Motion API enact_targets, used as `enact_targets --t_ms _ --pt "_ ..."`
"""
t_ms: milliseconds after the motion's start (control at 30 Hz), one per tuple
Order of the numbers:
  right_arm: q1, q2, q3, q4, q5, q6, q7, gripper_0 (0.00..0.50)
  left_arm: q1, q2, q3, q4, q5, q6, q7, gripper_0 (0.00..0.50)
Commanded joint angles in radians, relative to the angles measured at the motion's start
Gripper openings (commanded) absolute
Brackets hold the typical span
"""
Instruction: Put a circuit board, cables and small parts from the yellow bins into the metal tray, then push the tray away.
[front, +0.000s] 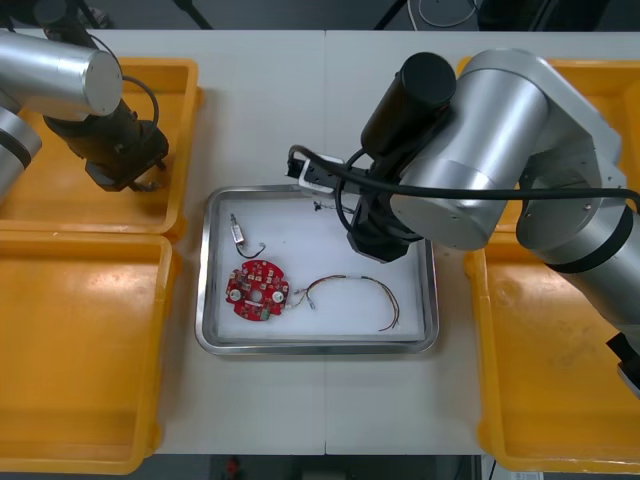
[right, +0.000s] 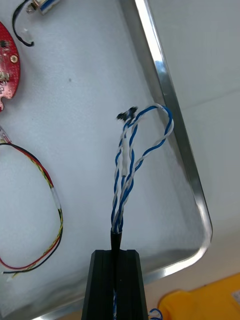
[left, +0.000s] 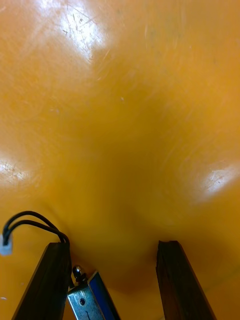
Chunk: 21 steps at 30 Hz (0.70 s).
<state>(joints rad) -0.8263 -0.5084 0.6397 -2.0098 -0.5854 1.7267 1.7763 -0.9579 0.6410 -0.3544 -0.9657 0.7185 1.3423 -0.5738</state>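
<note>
Right hand (right: 116, 256) pinching twisted cable (right: 119, 205), lower end hidden

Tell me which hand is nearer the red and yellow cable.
Right. The right hand is over the tray, just beyond the red and yellow cable; the left hand is away over the far left bin.

Left end effector (left: 115, 246) fingers spread apart, right end effector (right: 118, 255) fingers pinched together
</note>
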Motion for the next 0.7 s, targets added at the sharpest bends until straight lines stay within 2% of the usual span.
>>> enact_targets --t_ms 33,67,100,167,333,700 --pt "-0.040 0.019 0.104 0.042 0.061 -0.076 0.100 0.000 0.011 0.002 -0.017 -0.007 0.024 -0.011 0.052 0.383" --pt "-0.040 0.021 0.115 0.051 0.073 -0.084 0.107 0.000 0.013 0.002 -0.017 -0.007 0.024 -0.011 0.051 0.250" --pt "-0.042 0.021 0.132 0.062 0.087 -0.098 0.121 0.000 0.015 0.002 -0.017 -0.007 0.025 -0.012 0.048 0.006" --pt "-0.042 0.021 0.155 0.092 0.121 -0.121 0.155 0.000 0.015 0.002 -0.024 -0.007 0.029 -0.015 0.043 0.000" --pt "-0.042 0.024 0.175 0.160 0.139 -0.164 0.218 0.000 0.015 0.003 -0.066 -0.007 0.025 -0.051 0.046 0.000" --pt "-0.042 0.031 0.239 0.279 0.162 -0.282 0.221 0.000 0.015 0.017 -0.038 -0.007 0.047 -0.049 0.026 0.000"
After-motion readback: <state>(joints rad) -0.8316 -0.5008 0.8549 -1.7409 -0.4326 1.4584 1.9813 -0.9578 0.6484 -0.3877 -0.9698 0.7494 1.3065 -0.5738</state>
